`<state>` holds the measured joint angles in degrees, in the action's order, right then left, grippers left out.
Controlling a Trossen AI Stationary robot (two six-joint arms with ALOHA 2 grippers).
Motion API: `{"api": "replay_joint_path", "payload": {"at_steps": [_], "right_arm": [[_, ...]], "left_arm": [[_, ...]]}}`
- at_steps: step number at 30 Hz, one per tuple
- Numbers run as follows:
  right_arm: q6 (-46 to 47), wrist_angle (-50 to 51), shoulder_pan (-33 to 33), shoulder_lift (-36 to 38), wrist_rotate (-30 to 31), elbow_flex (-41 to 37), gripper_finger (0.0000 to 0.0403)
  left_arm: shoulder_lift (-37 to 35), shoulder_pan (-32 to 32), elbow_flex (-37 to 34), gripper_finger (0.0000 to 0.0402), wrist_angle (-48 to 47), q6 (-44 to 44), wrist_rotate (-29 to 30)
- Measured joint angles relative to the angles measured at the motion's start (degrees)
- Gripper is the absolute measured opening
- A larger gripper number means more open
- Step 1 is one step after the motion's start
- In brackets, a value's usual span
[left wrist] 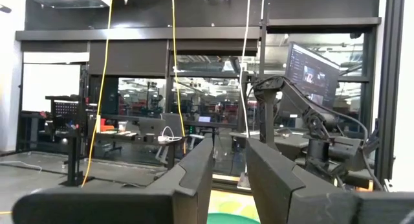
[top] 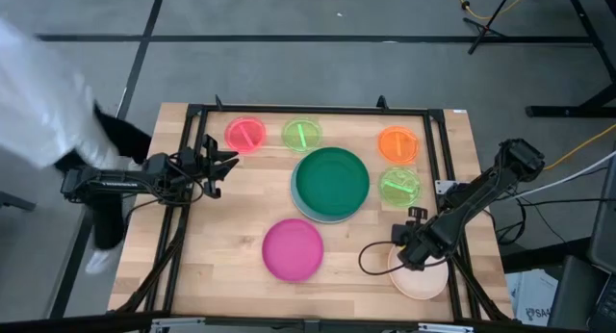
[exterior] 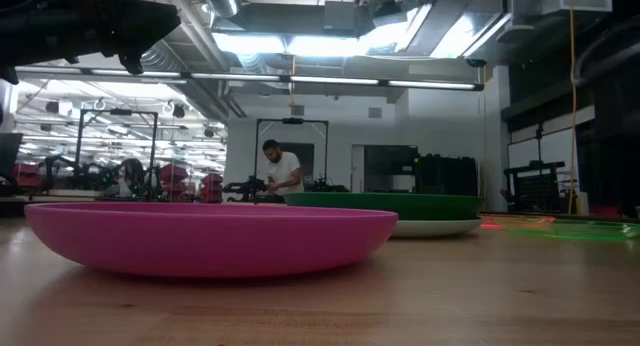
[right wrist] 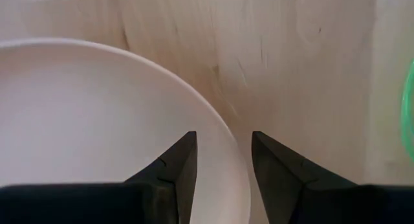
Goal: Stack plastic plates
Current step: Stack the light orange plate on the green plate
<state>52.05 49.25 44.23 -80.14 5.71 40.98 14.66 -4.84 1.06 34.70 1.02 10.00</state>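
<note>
In the high view the dark green plate point(top: 331, 179) sits on the light blue plate point(top: 300, 206) at the table's middle. The magenta plate point(top: 294, 248) lies nearer. Along the far side rest the pink-red point(top: 245, 134), neon green point(top: 302, 134) and orange point(top: 398, 142) plates, with a second neon green one point(top: 399, 185) to the right. The peach plate point(top: 423, 278) lies at the near right. My right gripper point(right wrist: 223, 166) is open and points down. One finger stands over the plate's inside, the other outside its rim point(right wrist: 228, 143). My left gripper point(top: 223, 165) hovers open at the table's left.
A black frame point(top: 318, 109) borders the work area. A person in white point(top: 38, 92) stands beyond the table's left edge. In the low view the magenta plate point(exterior: 210, 236) fills the foreground, with the green-on-blue stack point(exterior: 385, 201) behind it. Bare wood lies between the magenta and peach plates.
</note>
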Motion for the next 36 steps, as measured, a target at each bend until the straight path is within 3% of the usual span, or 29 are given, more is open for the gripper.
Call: {"api": "replay_joint_path", "payload": {"at_steps": [6,14,27,36], "right_arm": [[0.46,-6.63,0.0,0.17,-0.65,-5.07,0.0138],[0.2,-7.32,0.0,0.15,-0.76,-5.36,0.0136],[0.11,-7.77,0.0,0.11,-0.8,-5.43,0.0014],[1.68,-7.16,0.0,0.3,-0.25,-4.86,0.0006]], "left_arm": [[0.02,0.0,0.0,0.0086,0.0,0.02,0.0],[0.02,-0.02,0.0,0.0086,0.0,0.0,1.03],[0.02,0.0,0.0,0.0086,0.0,0.0,1.03],[-0.01,-0.02,0.0,0.0086,0.02,0.0,1.05]]}}
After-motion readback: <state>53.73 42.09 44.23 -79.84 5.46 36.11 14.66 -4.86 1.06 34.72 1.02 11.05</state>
